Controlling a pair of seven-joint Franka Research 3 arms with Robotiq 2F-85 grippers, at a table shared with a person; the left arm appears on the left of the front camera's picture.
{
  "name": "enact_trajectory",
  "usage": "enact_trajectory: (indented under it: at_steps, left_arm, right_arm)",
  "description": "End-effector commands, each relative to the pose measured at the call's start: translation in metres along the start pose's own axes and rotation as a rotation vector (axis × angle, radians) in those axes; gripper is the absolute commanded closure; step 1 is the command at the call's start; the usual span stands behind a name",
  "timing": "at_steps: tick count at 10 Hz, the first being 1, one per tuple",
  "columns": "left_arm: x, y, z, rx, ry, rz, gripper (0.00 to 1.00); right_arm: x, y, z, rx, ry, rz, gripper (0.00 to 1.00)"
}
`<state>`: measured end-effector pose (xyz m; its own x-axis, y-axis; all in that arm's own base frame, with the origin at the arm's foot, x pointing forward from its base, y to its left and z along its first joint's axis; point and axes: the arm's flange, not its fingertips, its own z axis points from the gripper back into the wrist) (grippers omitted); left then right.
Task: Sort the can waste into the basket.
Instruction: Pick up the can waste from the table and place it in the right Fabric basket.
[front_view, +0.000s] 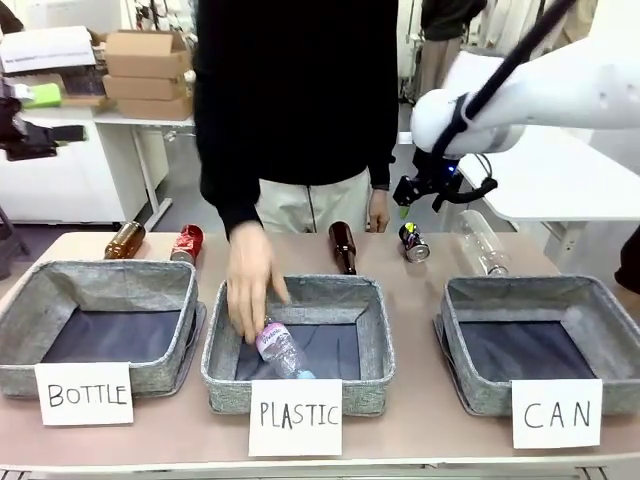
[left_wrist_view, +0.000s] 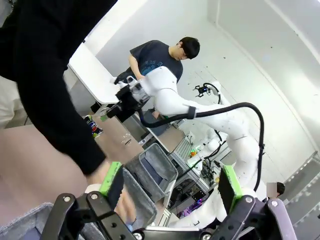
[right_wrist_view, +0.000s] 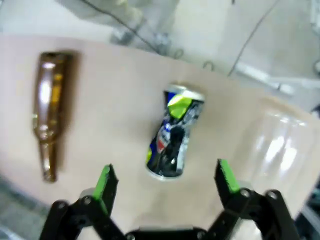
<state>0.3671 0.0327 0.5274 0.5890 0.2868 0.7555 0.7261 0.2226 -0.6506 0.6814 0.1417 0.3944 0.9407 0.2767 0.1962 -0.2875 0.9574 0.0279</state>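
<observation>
Cans lie on the far strip of the pale surface (front_view: 420, 330), well apart from each other. The black can (front_view: 414, 243), dented at the waist, with green-yellow marks and silver ends, rests on its side between a brown glass bottle (front_view: 343, 247) and a clear plastic bottle (front_view: 482, 243). The shiny red can (front_view: 187, 243) sits behind the basket carded "BOTTLE" (front_view: 100, 270), just beside another brown bottle (front_view: 125, 240).

We see the right gripper (front_view: 420, 205) hanging above the black can with its jaws spread wide. In the right wrist view the can (right_wrist_view: 172, 132) lies in line with the gap of that gripper (right_wrist_view: 166, 174), and neither green pad (right_wrist_view: 105, 181) touches it. The glossy brown bottle (right_wrist_view: 47, 120) lies to one side there and the ribbed clear bottle (right_wrist_view: 280, 145) to the other.

The can basket (front_view: 530, 285), a rectangular box of grey woven fabric with a dark bottom, stands at the near right of the surface behind its white handwritten "CAN" card (front_view: 556, 413). We see neither can inside it.

The left gripper (left_wrist_view: 170, 175) is spread too and holds nothing.

A person's hand (front_view: 250, 285) holds a crumpled clear bottle with a pink label (front_view: 280, 350) inside the middle basket marked "PLASTIC" (front_view: 300, 290).
</observation>
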Motion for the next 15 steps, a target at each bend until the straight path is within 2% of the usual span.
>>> enact_trajectory:
  at_steps: [1, 5, 10, 11, 12, 13, 14, 15]
  left_arm:
    - [0.000, 0.000, 0.000, -0.003, 0.006, -0.016, 0.00]
    - [0.000, 0.000, 0.000, -0.003, 0.006, -0.016, 0.00]
    - [0.000, 0.000, 0.000, -0.003, 0.006, -0.016, 0.00]
    - [0.000, 0.000, 0.000, -0.003, 0.006, -0.016, 0.00]
    - [0.000, 0.000, 0.000, -0.003, 0.006, -0.016, 0.00]
    - [0.000, 0.000, 0.000, -0.003, 0.006, -0.016, 0.00]
    - [0.000, 0.000, 0.000, -0.003, 0.006, -0.016, 0.00]
    - [0.000, 0.000, 0.000, -0.003, 0.006, -0.016, 0.00]
  right_arm:
    - [0.031, 0.004, -0.011, -0.041, 0.094, -0.082, 0.00]
    - [0.047, -0.010, -0.076, -0.092, 0.218, -0.173, 0.00]
    - [0.050, -0.008, -0.089, -0.111, 0.266, -0.183, 0.00]
    - [0.050, -0.006, -0.087, -0.116, 0.262, -0.180, 0.60]
    - [0.050, -0.005, -0.087, -0.112, 0.260, -0.183, 0.60]
    - [0.050, -0.006, -0.088, -0.107, 0.269, -0.187, 1.00]
    - [0.051, -0.007, -0.089, -0.137, 0.274, -0.184, 0.65]
    - [0.051, -0.007, -0.089, -0.149, 0.278, -0.184, 1.00]
